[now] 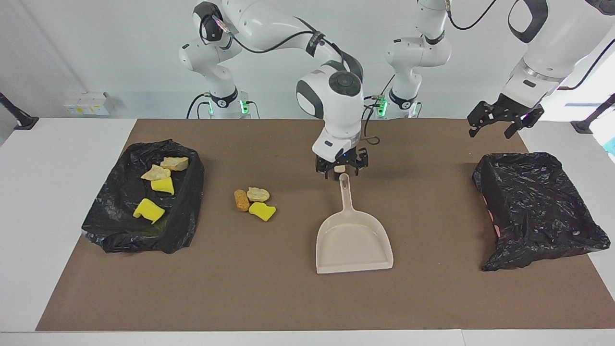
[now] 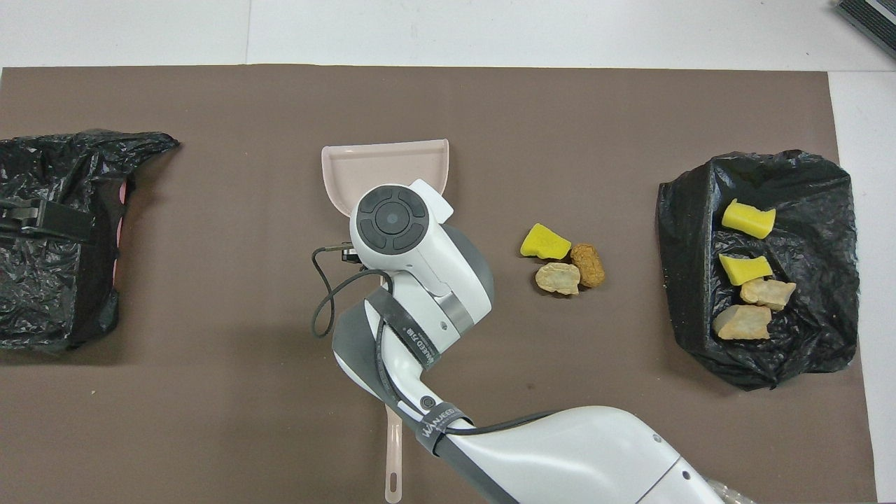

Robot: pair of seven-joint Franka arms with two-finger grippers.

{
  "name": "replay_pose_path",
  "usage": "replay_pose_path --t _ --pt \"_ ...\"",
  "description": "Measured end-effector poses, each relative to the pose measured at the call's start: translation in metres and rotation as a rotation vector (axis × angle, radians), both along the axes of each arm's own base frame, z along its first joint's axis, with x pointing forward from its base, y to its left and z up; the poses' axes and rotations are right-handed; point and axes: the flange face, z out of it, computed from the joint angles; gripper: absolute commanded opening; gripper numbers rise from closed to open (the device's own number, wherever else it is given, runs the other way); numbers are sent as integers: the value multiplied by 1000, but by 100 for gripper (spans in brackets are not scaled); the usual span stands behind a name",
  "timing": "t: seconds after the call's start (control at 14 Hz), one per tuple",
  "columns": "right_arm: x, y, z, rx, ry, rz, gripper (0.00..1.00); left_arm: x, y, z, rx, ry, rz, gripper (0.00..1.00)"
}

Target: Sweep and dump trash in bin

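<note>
Reaching with right gripper (image 1: 341, 169) to the handle of the beige plastic dustpan (image 1: 353, 240), likely to take it for scooping; the gripper is open. Waiting with left gripper (image 1: 504, 120) spread open over the crumpled black-bagged bin (image 1: 533, 211). Not yet swept: three trash scraps (image 1: 254, 203) on the mat beside the dustpan, toward the right arm's end. Already lying in the other black-lined bin (image 1: 120, 216): four more.

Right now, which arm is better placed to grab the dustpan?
Right. The right tool hovers over the handle of the dustpan; the left tool hangs above the black-lined bin at its own end of the table.
</note>
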Motion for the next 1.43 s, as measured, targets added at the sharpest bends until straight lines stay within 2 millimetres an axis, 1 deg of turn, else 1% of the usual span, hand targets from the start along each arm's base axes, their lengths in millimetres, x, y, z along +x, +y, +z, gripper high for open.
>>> replay_pose_path --t 0.07,0.14,0.21,0.29,0.43,0.57,0.64,0.79,0.93,1.07,1.14,1.29,1.43 --pt "-14 -10 21 11 15 -3 100 2 -10 -5 0 9 -18 100" --pt "-32 -19 35 15 42 4 100 4 -23 -12 1 20 -41 100" --pt "-52 -22 41 10 70 16 100 7 -39 -19 2 27 -67 100" --pt "-75 -20 42 8 96 36 100 10 -59 -26 1 23 -101 100" --pt "-116 -11 29 27 158 66 100 13 -100 -39 3 19 -142 100" --pt "-153 -3 6 58 167 88 100 19 -141 -62 3 16 -148 100" --pt "-168 0 -10 53 169 104 100 22 -160 -75 4 13 -144 100" --pt "-195 10 -47 40 170 135 100 26 -197 -109 14 31 -114 100" --pt "-212 16 -74 29 170 151 100 31 -235 -145 17 25 -83 100" --pt "-217 23 -91 30 162 149 100 30 -271 -176 15 11 -71 100" --pt "-219 26 -97 30 161 150 100 30 -283 -189 14 6 -65 100" --pt "-221 31 -108 28 160 151 100 30 -296 -204 9 -7 -52 100" --pt "-223 32 -115 23 163 152 100 23 -305 -219 12 -4 -58 100"
